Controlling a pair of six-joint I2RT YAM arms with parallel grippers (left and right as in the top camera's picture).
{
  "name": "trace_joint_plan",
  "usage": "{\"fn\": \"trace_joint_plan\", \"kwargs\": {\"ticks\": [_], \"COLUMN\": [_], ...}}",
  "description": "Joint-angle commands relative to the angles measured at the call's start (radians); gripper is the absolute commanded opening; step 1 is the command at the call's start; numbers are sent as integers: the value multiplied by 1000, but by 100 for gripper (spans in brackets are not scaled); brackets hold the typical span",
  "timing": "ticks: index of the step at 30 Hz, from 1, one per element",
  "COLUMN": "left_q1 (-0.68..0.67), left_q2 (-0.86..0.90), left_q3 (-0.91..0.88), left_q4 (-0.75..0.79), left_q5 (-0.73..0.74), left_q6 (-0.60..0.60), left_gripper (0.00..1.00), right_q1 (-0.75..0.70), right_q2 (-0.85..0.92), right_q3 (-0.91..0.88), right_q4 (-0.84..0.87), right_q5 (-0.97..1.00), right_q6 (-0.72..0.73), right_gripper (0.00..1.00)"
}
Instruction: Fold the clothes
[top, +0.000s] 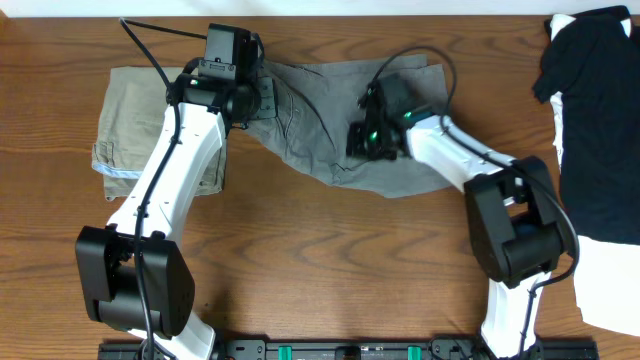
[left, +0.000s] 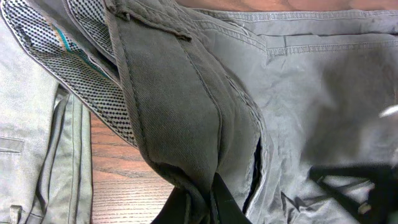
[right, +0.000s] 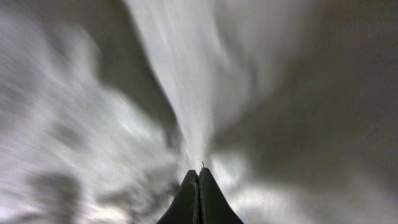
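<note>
The grey shorts (top: 320, 115) lie crumpled at the back middle of the table. My left gripper (top: 257, 97) is shut on a thick fold of their waistband (left: 180, 124), and the dotted lining (left: 81, 68) shows beside it. In the left wrist view the left gripper's (left: 200, 202) black fingers (left: 227, 208) pinch that fold. My right gripper (top: 362, 142) is moving fast over the shorts' middle. In the right wrist view the right gripper (right: 199, 177) is shut, its tips pressed together against blurred grey cloth (right: 180, 81), with a ridge running away from them.
Olive-khaki shorts (top: 135, 115) lie folded at the back left, also in the left wrist view as olive-khaki shorts (left: 31, 155). A black garment (top: 600, 110) and a white one (top: 605, 290) lie along the right edge. Bare wood (top: 330, 260) fills the front.
</note>
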Motion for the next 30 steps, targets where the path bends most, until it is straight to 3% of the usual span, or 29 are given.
{"fn": "trace_joint_plan", "kwargs": {"ticks": [1, 22, 30], "left_q1": [-8, -27, -30], "left_q2": [-32, -128, -127], "left_q3": [42, 47, 47], "left_q4": [-2, -2, -13], "left_q5": [0, 0, -1], "left_q6": [6, 6, 6], "left_gripper": [6, 6, 6], "right_q1": [-42, 61, 28], "right_q2": [-49, 167, 149], "right_q3": [36, 36, 71], "right_q4": [39, 314, 329], "right_q5": [-48, 28, -48], "right_q6": [-27, 32, 17], "right_gripper": [1, 1, 1]}}
